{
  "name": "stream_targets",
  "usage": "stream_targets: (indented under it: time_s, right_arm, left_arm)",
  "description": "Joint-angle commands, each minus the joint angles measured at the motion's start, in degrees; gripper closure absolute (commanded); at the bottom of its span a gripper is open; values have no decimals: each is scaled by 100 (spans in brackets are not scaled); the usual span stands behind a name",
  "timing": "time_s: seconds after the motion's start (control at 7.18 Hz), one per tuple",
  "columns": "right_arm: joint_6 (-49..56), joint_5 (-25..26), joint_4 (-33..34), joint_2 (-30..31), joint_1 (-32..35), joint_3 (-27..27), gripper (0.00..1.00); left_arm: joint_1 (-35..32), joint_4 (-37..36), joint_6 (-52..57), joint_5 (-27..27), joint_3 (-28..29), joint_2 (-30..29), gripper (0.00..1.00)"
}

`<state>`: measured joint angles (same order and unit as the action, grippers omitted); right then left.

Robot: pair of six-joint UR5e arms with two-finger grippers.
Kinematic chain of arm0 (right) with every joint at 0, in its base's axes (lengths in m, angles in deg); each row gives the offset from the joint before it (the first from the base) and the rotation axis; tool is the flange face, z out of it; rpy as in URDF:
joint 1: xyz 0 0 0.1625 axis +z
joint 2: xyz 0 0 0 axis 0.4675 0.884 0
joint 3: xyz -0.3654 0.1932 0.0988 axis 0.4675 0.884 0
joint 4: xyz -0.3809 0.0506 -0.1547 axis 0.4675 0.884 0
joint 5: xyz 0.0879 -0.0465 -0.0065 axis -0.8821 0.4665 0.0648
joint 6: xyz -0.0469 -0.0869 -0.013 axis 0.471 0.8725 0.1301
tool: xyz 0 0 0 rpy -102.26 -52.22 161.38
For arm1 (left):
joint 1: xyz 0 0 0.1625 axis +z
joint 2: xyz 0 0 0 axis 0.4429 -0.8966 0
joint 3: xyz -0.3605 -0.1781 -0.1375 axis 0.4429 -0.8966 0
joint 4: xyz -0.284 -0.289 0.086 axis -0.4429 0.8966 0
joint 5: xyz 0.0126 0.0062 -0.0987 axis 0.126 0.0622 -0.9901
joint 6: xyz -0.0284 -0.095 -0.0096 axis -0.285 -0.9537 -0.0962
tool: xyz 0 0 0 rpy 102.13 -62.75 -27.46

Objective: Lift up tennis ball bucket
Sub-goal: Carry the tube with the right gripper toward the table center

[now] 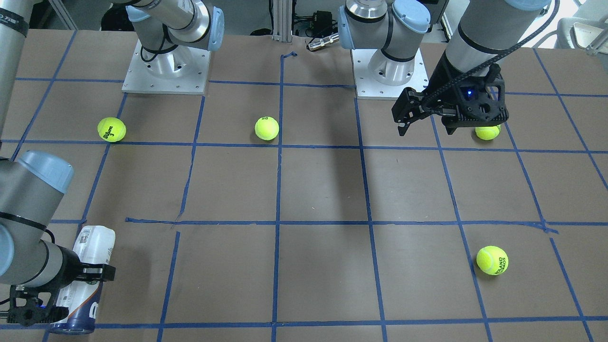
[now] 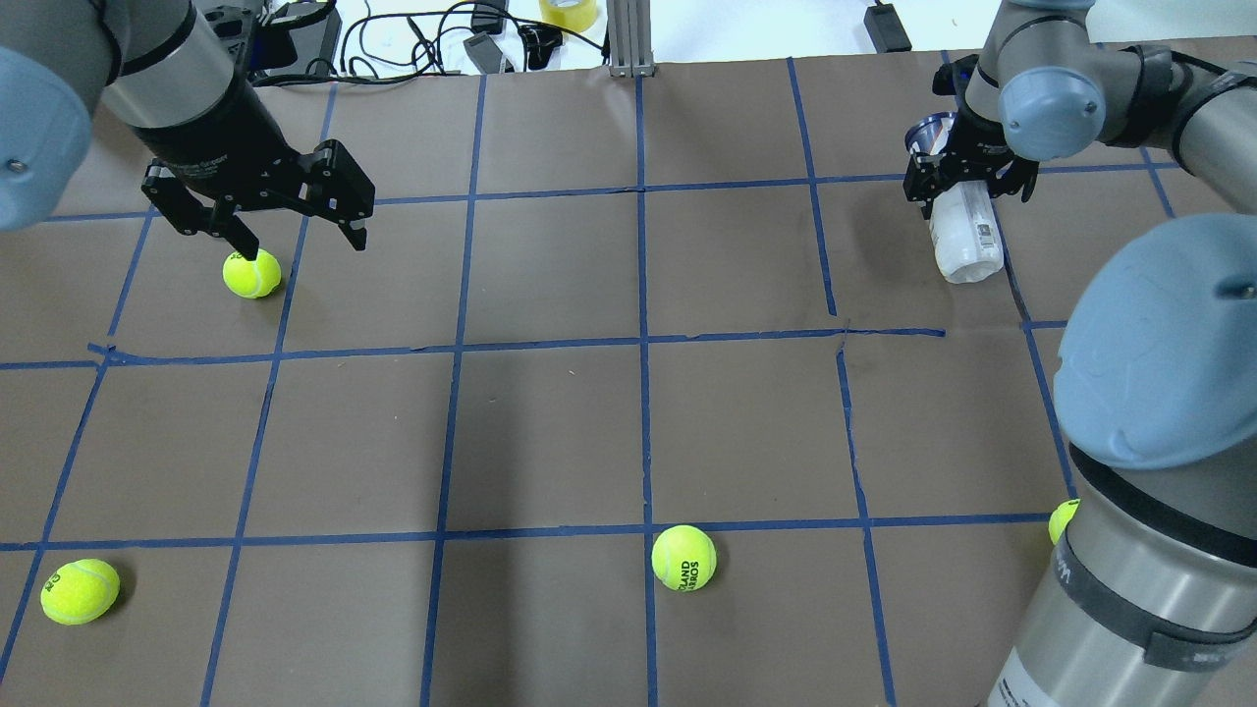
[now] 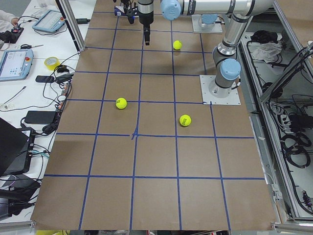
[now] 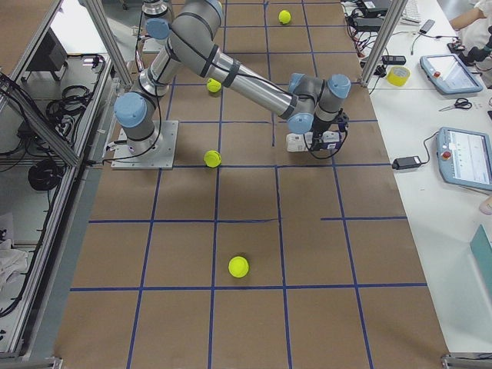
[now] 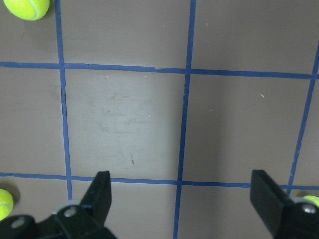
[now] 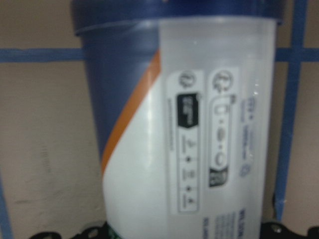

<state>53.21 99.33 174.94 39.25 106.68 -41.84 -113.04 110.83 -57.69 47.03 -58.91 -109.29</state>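
Table (image 2: 550,432): tennis ball bucket (image 2: 967,245) on side, in R claw (image 2: 968,190).

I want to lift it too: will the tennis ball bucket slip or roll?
The tennis ball bucket is probably light: tennis balls lie scattered outside it. Smooth, round, lying sideways, it could roll if released or slip in the right gripper.

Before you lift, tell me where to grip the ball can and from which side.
Grip the can across its round body, near the middle, coming from above: it lies on its side, and the right gripper straddles it there.
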Motion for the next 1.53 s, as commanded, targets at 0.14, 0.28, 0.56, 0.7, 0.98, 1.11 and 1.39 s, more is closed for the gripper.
stream_targets:
  time_s: [0.14,0.28,0.56,0.7,0.98,1.11,1.39]
  right_arm:
    - [560,-448,-45,347,1027,-7,33]
    - [822,-413,51,339,1519,20,32]
    - [1044,-343,349,312,2407,46,32]
    - [1532,-334,551,303,2725,11,31]
    - [3154,-334,808,295,2990,2,31]
    - [3685,-46,904,268,3200,2,30]
    - [5003,167,1315,-38,3482,72,29]
  left_arm:
    - [70,0,6,46,20,32,0]
    - [149,44,15,72,98,32,0]
    - [403,36,232,29,143,59,0]
    - [535,18,678,29,187,68,0]
    - [816,27,954,-6,310,68,0]
    - [844,27,1025,-15,319,68,0]
    - [853,27,1043,-24,310,76,0]
